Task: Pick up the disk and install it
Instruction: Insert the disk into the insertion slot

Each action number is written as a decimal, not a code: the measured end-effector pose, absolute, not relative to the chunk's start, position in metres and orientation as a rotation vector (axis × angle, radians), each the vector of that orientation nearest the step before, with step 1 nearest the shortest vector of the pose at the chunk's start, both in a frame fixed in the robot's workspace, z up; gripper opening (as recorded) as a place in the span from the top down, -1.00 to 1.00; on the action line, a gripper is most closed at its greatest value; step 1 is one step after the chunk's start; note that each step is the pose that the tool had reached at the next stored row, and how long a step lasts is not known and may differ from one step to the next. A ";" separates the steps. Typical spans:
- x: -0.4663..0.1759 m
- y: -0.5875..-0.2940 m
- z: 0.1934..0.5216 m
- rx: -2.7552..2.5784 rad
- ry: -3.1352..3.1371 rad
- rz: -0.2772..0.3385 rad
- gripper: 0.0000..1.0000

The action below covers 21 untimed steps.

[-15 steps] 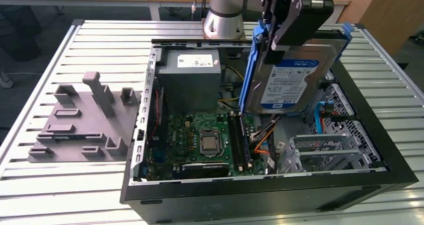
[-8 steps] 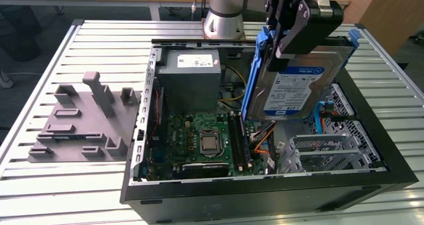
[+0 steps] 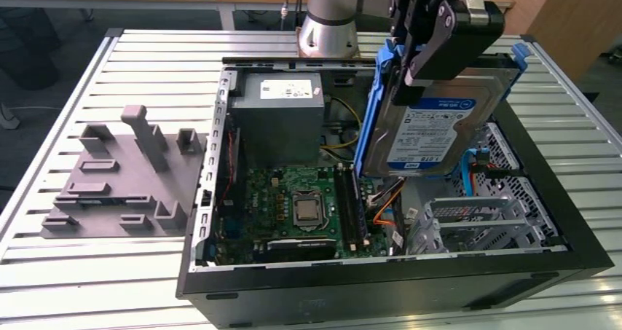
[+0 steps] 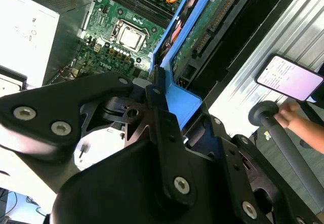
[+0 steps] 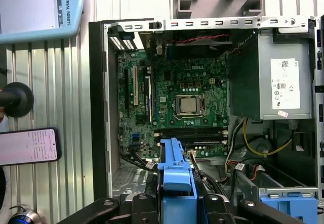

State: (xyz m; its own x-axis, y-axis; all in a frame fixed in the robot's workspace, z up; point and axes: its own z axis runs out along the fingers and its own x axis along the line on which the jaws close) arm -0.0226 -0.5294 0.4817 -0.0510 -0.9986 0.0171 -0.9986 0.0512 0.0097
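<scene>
The disk (image 3: 432, 133) is being held aloft by the gripper (image 3: 410, 71), with the upper end of its blue bracket (image 4: 185, 102) being clamped between fingers closed down to about the bracket's thickness. It is being carried steeply tilted, label facing outward, over the far part of the open computer case (image 3: 389, 283) toward the exterior view's right. Its lower edge is being hung just beside the motherboard (image 3: 301, 206) and apart from the silver drive cage (image 3: 476, 221), which sits nearer and further to that right.

The drive is being judged stiff and dense, fairly heavy for its size, so some swing is likely because it is being gripped at one end only. Its metal shell is being taken as smooth and slippery, while the plastic bracket offers a better seat but may be flexing a little under load. In the second wrist view its green circuit board (image 4: 202, 27) is being shown bare on the underside, so that face and the connector edge are being regarded as fragile. Hold is best taken on the bracket's end tab, as is being done here, and knocks against the case walls are being treated as the main hazard
</scene>
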 end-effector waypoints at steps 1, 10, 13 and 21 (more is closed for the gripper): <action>-0.023 -0.529 0.482 2.151 -2.263 0.007 0.27; -0.013 -0.532 0.482 2.151 -2.264 0.007 0.27; -0.009 -0.534 0.482 2.151 -2.264 0.007 0.27; -0.006 -0.545 0.482 2.151 -2.264 0.007 0.27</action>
State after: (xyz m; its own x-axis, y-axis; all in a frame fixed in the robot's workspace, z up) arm -0.0056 -0.5447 0.4816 -0.0511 -0.9985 0.0171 -0.9986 0.0512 0.0097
